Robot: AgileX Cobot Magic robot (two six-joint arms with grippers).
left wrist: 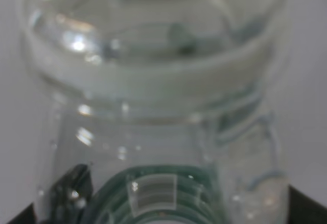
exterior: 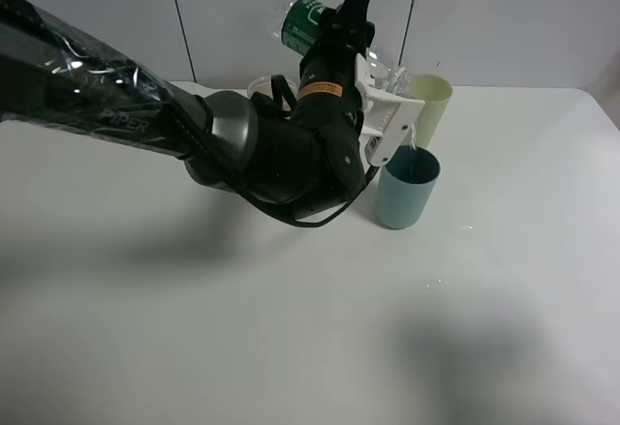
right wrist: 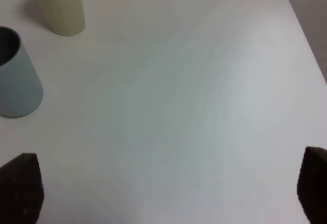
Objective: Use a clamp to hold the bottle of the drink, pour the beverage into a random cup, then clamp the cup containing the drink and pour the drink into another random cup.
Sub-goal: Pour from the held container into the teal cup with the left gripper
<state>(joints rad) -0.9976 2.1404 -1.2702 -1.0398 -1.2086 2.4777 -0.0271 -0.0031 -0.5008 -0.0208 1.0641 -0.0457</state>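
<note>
Left gripper clamped tight on the clear, green-labelled bottle, which is tipped base-up and neck-down, its mouth end just above the open top of the blue cup. Right gripper has its fingers spread wide over the white table, holding and touching nothing. Blue cup upright, just beside the upright pale yellow cup and apart from it; a white cup sits mostly hidden behind the left arm. Fill levels in bottle and cups cannot be told, as the left wrist view shows only the blurred bottle wall.
</note>
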